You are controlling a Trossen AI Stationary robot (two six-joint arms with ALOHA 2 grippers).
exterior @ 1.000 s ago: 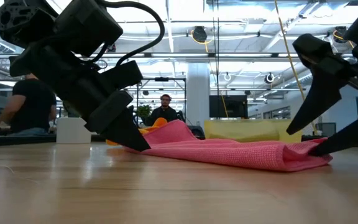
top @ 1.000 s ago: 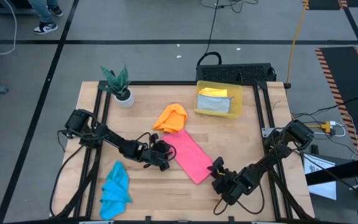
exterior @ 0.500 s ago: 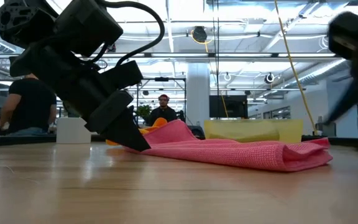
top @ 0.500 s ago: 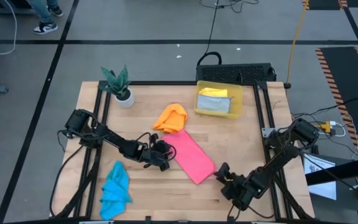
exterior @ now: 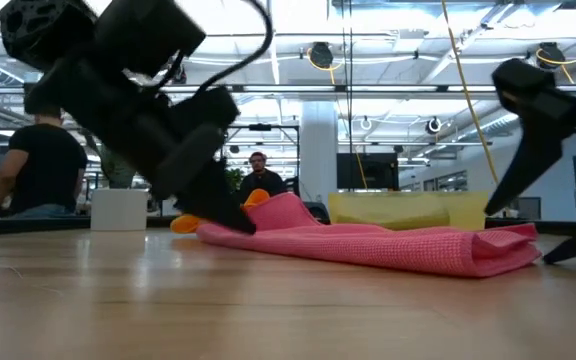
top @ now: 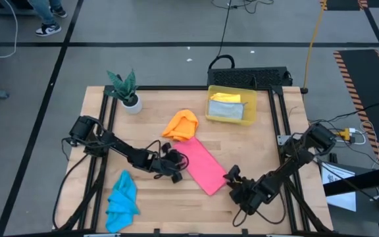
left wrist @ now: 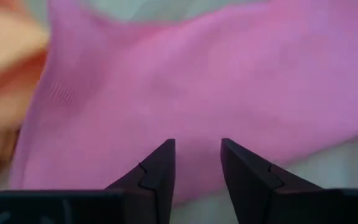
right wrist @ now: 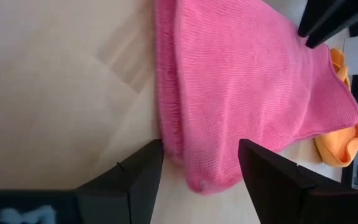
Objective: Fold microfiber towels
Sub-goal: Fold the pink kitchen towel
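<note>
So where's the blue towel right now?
In the high view the blue towel lies crumpled at the table's front left corner, apart from the pink towel mid-table.

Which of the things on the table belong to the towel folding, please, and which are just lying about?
Job:
pink towel
orange towel
blue towel
yellow towel
grey towel

Lying about:
potted plant
yellow bin
</note>
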